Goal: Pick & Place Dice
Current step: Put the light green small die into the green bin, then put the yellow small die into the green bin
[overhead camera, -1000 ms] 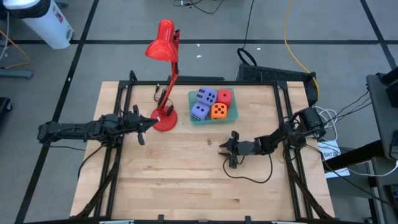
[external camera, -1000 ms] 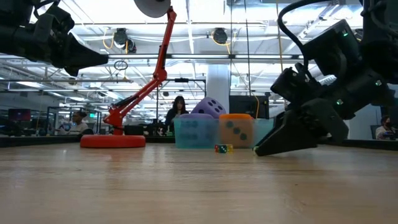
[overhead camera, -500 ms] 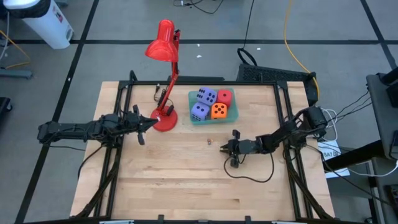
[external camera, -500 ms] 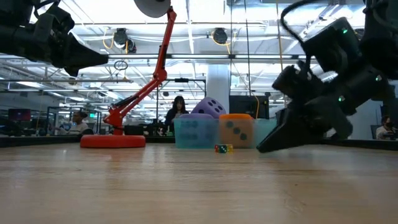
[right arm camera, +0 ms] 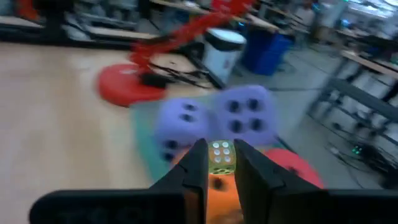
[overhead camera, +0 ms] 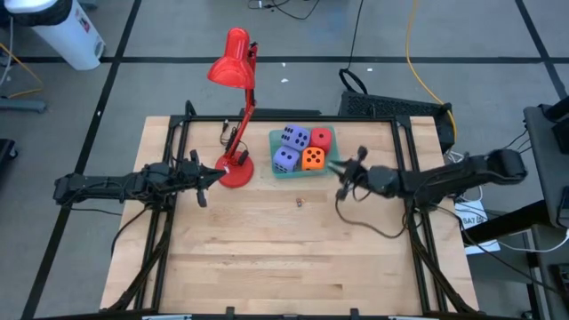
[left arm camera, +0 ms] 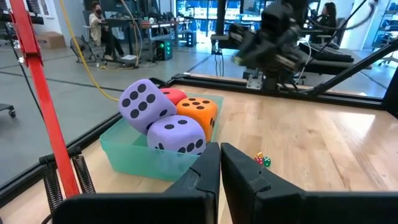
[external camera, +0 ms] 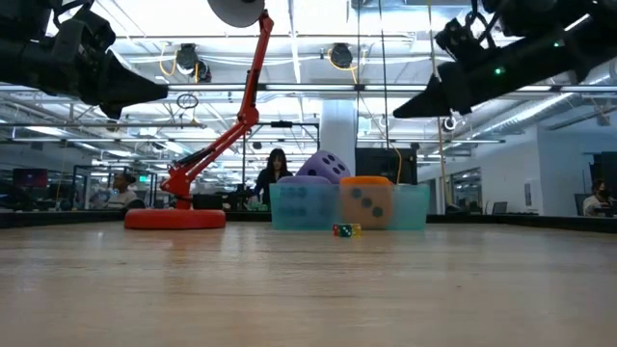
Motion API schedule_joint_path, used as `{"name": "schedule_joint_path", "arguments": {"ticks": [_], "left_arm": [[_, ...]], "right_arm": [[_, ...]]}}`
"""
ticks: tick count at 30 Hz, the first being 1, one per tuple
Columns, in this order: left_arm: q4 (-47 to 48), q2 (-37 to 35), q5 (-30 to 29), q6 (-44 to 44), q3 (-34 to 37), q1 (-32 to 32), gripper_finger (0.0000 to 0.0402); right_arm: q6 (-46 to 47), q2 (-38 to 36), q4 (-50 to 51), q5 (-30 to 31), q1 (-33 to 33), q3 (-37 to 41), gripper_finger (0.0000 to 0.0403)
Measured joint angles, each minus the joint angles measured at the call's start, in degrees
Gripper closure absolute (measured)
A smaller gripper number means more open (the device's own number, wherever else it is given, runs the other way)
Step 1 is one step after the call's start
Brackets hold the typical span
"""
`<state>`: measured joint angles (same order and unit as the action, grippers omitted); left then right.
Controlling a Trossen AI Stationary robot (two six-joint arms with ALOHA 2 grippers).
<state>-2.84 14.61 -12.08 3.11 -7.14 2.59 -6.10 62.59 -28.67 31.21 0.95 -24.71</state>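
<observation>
A teal tray (overhead camera: 276, 172) at the table's far middle holds four big dice: two purple (overhead camera: 295, 137), one orange (overhead camera: 312, 159) and one red (overhead camera: 321, 139). My right gripper (overhead camera: 338, 171) hovers high beside the tray's right side (external camera: 397, 113), shut on a small pale-green die (right arm camera: 220, 155). Three more small dice (overhead camera: 299, 202) lie on the table in front of the tray (left arm camera: 262, 160). My left gripper (overhead camera: 206, 180) waits shut in the air next to the red lamp's base (overhead camera: 236, 169). My right gripper pinches the small pale-green die (right arm camera: 220, 157) between its two fingertips (right arm camera: 198, 163). It reaches in from the table's right, slanting a little downward. The die is lifted clear of the table, with the big dice in the tray just beyond it.
The red desk lamp stands on its round base (external camera: 175, 218) left of the tray, its arm leaning toward the far edge. A cable (overhead camera: 373, 227) loops on the table below the right arm. Bare wood fills the near half of the table (overhead camera: 267, 258).
My right gripper has risen from the table top and swung toward the far edge, from near the small dice up to the tray's right side, as the arm stretched out. The left arm and the big dice have stayed still.
</observation>
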Motion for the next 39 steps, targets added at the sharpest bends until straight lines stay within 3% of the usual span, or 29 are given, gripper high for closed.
{"name": "schedule_joint_path", "arguments": {"ticks": [6, 12, 16, 19, 31, 35, 39], "left_arm": [[-0.39, -0.01, 0.00, 0.28, 0.00, 0.00, 0.0376], [-0.40, -0.02, 0.00, 0.42, 0.00, 0.00, 0.0376], [-0.43, -0.02, 0.02, 0.44, 0.00, 0.00, 0.0376], [-0.42, -0.02, 0.02, 0.66, 0.00, 0.02, 0.0376], [-0.43, -0.02, 0.04, 1.92, 0.00, 0.00, 0.0376], [-0.40, 0.00, 0.05, 1.86, 0.00, 0.00, 0.0376], [-0.31, 0.00, 0.07, 1.69, 0.00, 0.00, 0.0376]], "right_arm": [[4.58, -1.11, 11.26, -7.71, -11.33, 0.00, 0.0339], [5.32, 3.91, 9.78, -15.95, -16.39, 0.00, 0.0346], [5.34, 5.39, 9.68, -16.47, -17.27, 0.00, 0.0351], [4.65, 5.94, 9.70, -16.50, -17.46, 0.00, 0.0332], [3.42, 7.40, 8.22, -16.47, -17.78, -0.07, 0.0181], [3.90, 4.26, 3.32, -16.49, -17.16, -0.07, 0.0172], [4.27, -4.14, 0.58, -16.45, -14.63, -0.09, 0.0196]]}}
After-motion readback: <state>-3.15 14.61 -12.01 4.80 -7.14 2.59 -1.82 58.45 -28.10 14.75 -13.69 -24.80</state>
